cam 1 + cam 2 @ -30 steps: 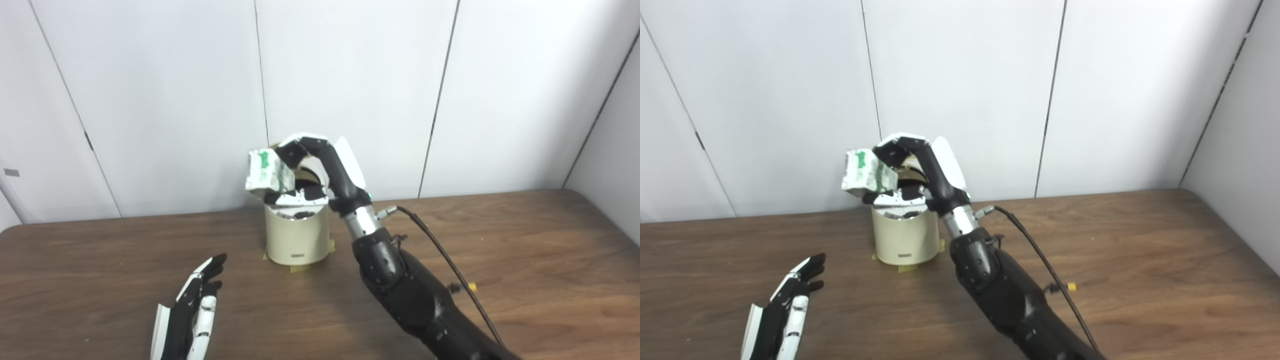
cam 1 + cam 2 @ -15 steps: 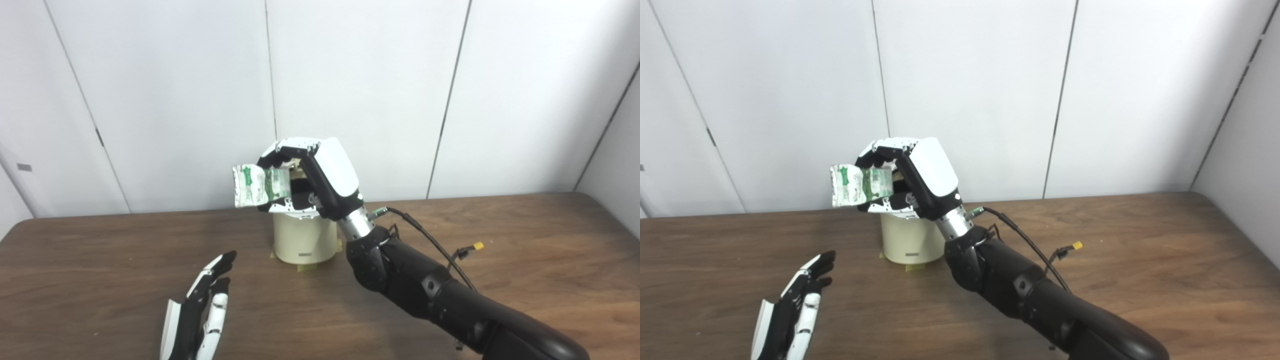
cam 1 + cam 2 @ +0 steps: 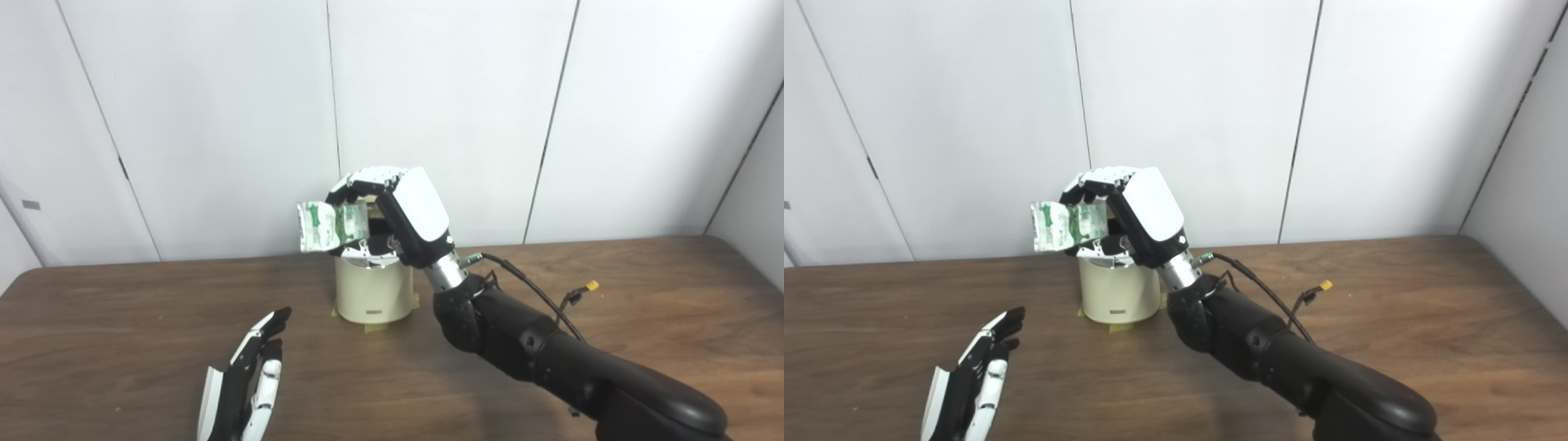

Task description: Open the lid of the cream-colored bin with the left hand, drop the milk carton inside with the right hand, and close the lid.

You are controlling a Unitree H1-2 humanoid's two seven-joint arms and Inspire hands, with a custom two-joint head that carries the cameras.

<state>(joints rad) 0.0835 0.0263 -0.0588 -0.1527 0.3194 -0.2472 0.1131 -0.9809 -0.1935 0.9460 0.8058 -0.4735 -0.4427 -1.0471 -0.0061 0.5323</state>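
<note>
A cream-colored round bin (image 3: 373,293) stands on the brown table (image 3: 643,318) near the back wall, with yellow tape at its base. Its lid is mostly hidden behind my right hand; a cream piece shows behind the fingers. My right hand (image 3: 401,211) hovers just above the bin's top, shut on a crumpled white-and-green milk carton (image 3: 331,226) that sticks out to the left, past the bin's rim. My left hand (image 3: 248,383) is low at the front left, open, fingers stretched out, well away from the bin.
A black cable with a yellow connector (image 3: 591,286) trails from my right forearm over the table at the right. White wall panels (image 3: 459,92) rise right behind the bin.
My right hand has turned over so its white back faces the camera, and the carton now lies more level. The camera shifted a little. The left hand stayed put.
</note>
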